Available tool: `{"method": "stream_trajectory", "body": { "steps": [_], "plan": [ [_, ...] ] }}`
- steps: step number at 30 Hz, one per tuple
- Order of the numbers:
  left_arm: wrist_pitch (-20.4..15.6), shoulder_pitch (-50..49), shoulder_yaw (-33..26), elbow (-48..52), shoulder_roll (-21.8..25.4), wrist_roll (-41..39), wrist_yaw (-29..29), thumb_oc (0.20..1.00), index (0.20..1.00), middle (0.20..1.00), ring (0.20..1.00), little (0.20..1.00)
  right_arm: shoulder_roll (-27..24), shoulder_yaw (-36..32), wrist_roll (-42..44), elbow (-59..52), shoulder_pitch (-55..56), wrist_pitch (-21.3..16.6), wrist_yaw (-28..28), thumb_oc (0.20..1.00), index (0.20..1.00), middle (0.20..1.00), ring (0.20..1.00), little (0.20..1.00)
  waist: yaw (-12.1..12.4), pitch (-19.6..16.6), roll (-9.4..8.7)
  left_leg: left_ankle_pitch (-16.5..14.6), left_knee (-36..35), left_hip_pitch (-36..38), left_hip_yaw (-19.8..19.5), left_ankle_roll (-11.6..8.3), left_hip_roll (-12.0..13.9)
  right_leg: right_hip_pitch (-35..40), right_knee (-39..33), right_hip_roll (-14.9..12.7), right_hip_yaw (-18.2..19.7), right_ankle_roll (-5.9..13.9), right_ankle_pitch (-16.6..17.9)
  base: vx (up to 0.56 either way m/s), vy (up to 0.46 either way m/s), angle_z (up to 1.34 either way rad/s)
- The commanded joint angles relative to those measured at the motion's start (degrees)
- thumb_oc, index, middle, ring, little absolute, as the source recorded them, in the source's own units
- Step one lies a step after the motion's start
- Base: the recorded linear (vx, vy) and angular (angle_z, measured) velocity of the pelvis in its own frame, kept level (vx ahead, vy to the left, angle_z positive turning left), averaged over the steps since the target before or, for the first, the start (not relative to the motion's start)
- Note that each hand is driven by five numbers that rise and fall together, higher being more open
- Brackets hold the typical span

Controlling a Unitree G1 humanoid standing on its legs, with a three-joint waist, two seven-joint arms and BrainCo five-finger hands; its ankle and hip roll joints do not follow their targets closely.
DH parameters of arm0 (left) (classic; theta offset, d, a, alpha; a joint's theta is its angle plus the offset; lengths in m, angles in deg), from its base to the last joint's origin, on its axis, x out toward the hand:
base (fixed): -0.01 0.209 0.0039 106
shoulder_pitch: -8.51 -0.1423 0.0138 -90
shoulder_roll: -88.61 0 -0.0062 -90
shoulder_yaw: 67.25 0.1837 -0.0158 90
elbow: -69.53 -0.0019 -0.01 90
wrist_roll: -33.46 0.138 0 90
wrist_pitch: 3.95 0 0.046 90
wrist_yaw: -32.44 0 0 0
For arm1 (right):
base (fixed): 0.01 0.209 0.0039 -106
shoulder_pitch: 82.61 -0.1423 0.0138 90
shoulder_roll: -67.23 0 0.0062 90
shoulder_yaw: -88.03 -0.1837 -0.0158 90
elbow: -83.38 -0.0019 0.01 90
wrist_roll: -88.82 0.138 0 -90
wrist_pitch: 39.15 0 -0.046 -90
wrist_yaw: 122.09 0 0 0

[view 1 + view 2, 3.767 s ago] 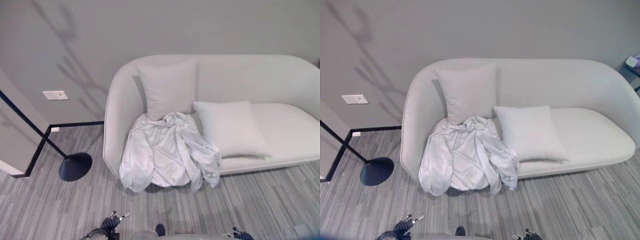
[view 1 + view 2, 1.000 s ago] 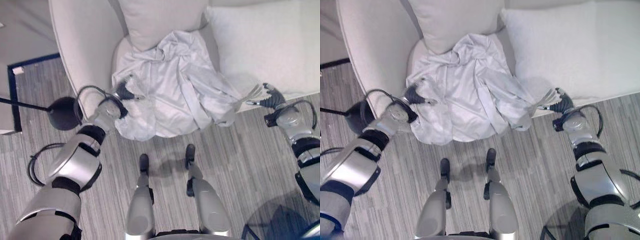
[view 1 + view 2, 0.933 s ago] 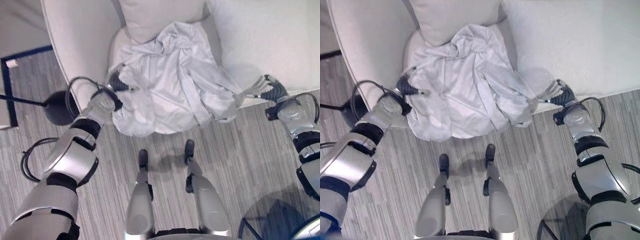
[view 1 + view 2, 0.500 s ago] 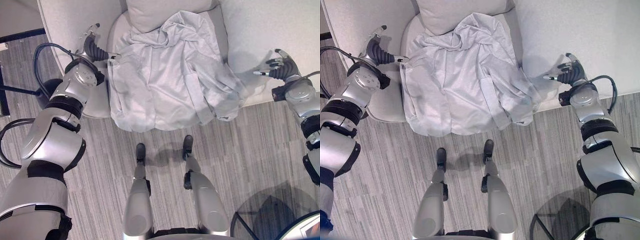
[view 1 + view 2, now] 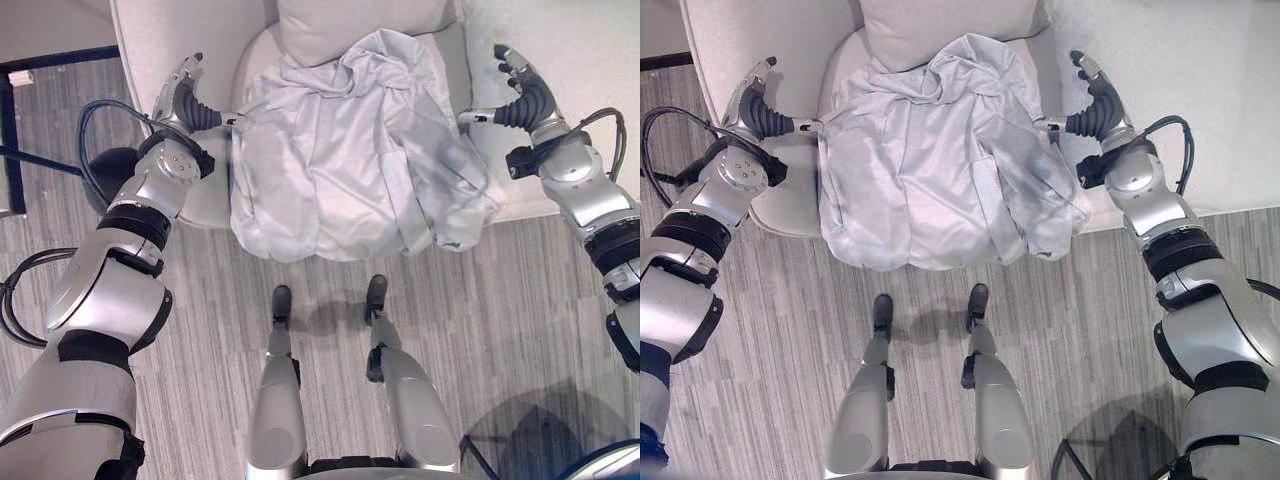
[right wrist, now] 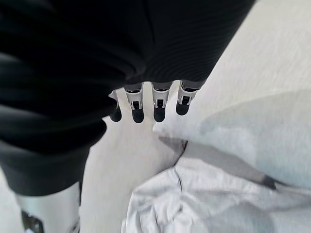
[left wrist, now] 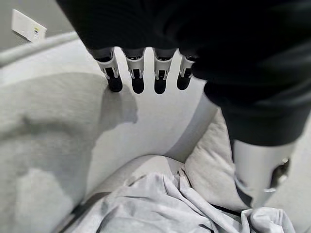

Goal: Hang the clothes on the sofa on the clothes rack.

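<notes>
A pale grey garment point(image 5: 340, 150) lies crumpled on the seat of the light sofa point(image 5: 160, 40), its hem hanging over the front edge. My left hand point(image 5: 185, 103) hovers over the sofa's left arm beside the garment's left edge, open, with straight fingers point(image 7: 136, 80) and the thumb pointing at the cloth. My right hand point(image 5: 522, 95) is at the garment's right side, in front of a white pillow point(image 6: 243, 131), also open, its fingers point(image 6: 138, 109) straight. Neither hand holds cloth. The garment point(image 7: 160, 208) also shows past the left hand's fingers.
A grey cushion point(image 5: 360, 15) leans on the sofa back behind the garment. A black floor lamp base point(image 5: 110, 170) stands on the striped carpet left of the sofa. A round glass table point(image 5: 540, 440) sits at the lower right.
Both hands have risen to flank the garment. The right hand came in from the white pillow's front edge to the garment's right side. The view shifted a lot.
</notes>
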Motion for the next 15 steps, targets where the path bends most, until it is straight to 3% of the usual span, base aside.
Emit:
{"method": "stream_trajectory", "body": {
  "steps": [1, 15],
  "plan": [
    [-1.1, 0.7, 2.3, -2.2, -0.2, 2.2, 1.8, 1.000, 1.000, 1.000, 1.000, 1.000, 2.0, -0.2, -0.9, 5.5, -0.9, -0.3, -0.6, 1.000, 1.000, 1.000, 1.000, 1.000, 0.9, -3.3, -0.55, -2.3, 0.0, 0.7, -1.6, -1.82, 1.4, 4.0, 0.1, -5.3, 2.9, 9.71, -4.6, 0.00, 0.000, 0.00],
    [-1.2, 6.4, 7.2, -5.6, -0.7, 3.5, 1.4, 1.000, 1.000, 1.000, 1.000, 1.000, 4.3, 2.7, -1.1, 16.9, -7.5, 0.9, -1.3, 1.000, 1.000, 1.000, 1.000, 1.000, 1.8, -0.8, -0.23, -0.7, 0.0, -5.1, -2.9, -1.69, 0.9, -0.7, 0.1, -4.9, 2.3, 10.17, -3.6, 0.00, 0.000, 0.03]
  ]
}}
